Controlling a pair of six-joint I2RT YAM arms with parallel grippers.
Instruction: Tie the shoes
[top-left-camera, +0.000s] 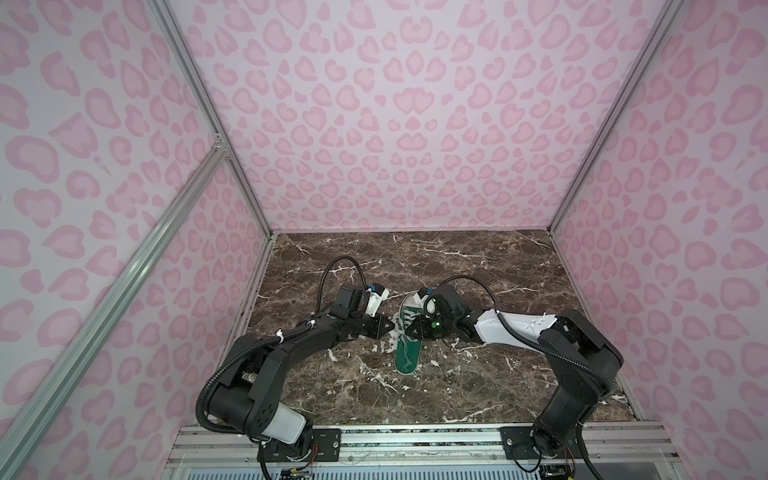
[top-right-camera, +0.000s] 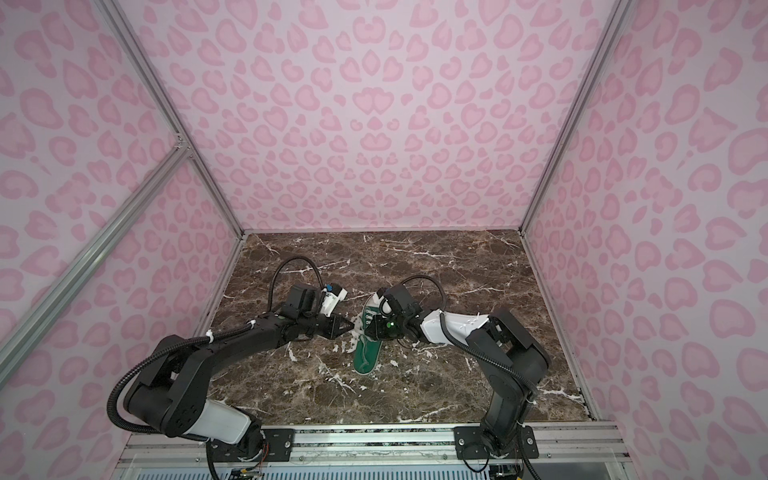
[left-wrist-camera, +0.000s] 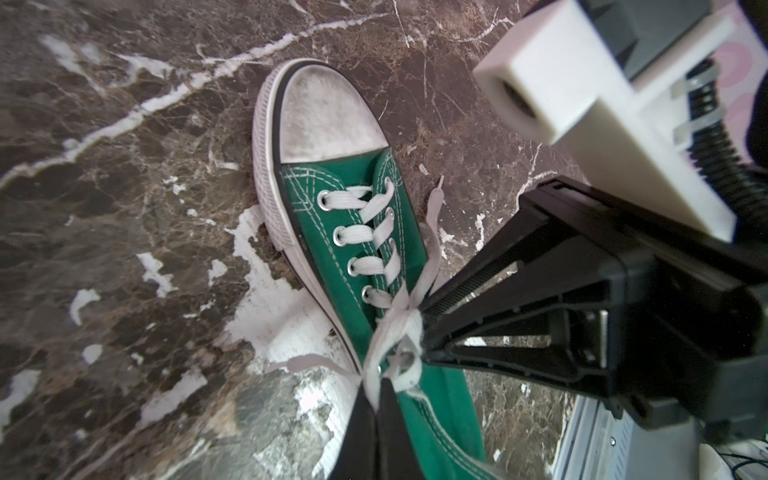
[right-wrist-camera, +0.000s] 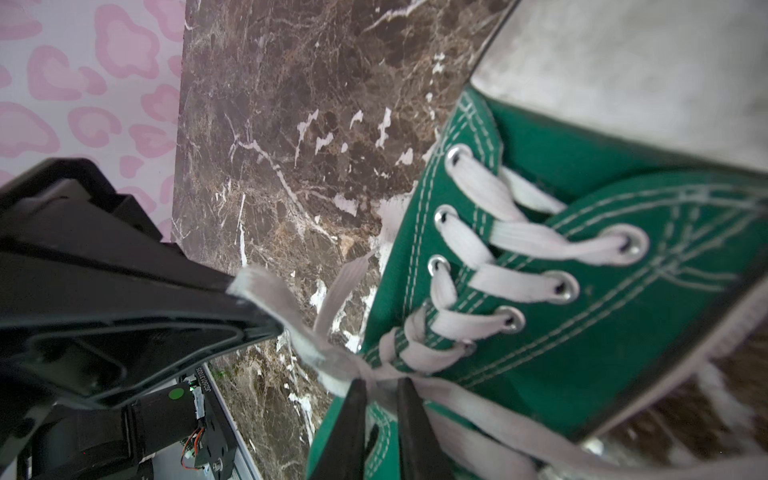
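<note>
At the near edge of the marble table (top-left-camera: 478, 266) we see both arm bases bolted to a metal rail (top-left-camera: 415, 438), partly cut off by the frame.

Farther in, near the middle of the table, lies the green sneaker (top-left-camera: 406, 356), heel toward the near edge and white toe cap (left-wrist-camera: 328, 116) toward the far edge. It stands upright on its sole. Its open mouth holds only a loose run of white lace, as far as a top view shows.

The left gripper (top-left-camera: 392, 328) comes at the shoe from the left edge's side. Its jaws are pressed together on a piece of the white laces (left-wrist-camera: 365, 232); in the right wrist view the lace pokes out from its tip (right-wrist-camera: 257, 291).

The right gripper (top-left-camera: 409, 329) sits over the shoe's middle from the right. Its fingers (right-wrist-camera: 353, 419) stand slightly apart with lace between them, pinching it at the crossing (right-wrist-camera: 365, 370) above the top eyelets.

In both top views the two grippers nearly meet over the laces, and the right arm covers much of the toe. We cannot make out the lace ends clearly: white veins in the marble look much like them.

Beyond the table stand pink patterned walls (top-left-camera: 415, 124).
</note>
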